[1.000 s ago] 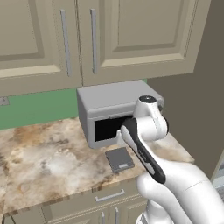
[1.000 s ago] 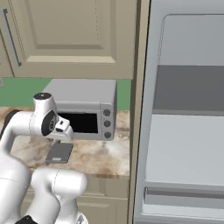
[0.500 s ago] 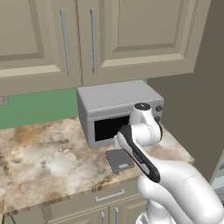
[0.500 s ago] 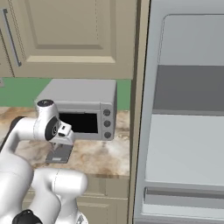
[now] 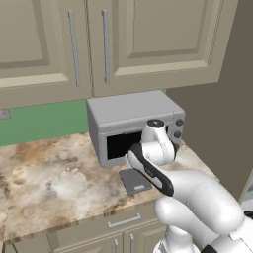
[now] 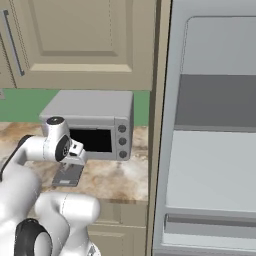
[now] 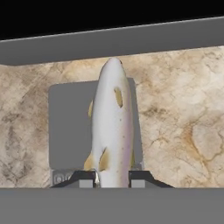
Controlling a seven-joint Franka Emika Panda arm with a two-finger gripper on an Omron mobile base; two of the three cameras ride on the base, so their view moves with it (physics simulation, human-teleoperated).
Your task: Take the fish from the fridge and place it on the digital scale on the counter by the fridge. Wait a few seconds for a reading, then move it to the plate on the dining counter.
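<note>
My gripper point(image 7: 112, 177) is shut on the tail end of the fish point(image 7: 111, 127), a pale silver-tan fish that points away from the hand. Right beneath the fish lies the digital scale point(image 7: 68, 131), a flat dark grey square on the marbled counter point(image 7: 175, 113). In the left base view the scale point(image 5: 133, 180) sits in front of the toaster oven, partly behind my arm. The right base view shows my hand point(image 6: 75, 152) just above the scale point(image 6: 67, 176). The grey fridge point(image 6: 210, 150) stands to the right. The plate and the dining counter are out of view.
A boxy grey toaster oven point(image 5: 133, 126) stands against the green wall just behind the scale. Tan upper cabinets point(image 5: 99, 44) hang above it. Bare marbled counter point(image 5: 49, 183) stretches to the left. A tall tan panel point(image 6: 157, 125) separates the counter from the fridge.
My hand has come down and a little to the left over the scale, carrying the fish. The jaws stay closed on it.
</note>
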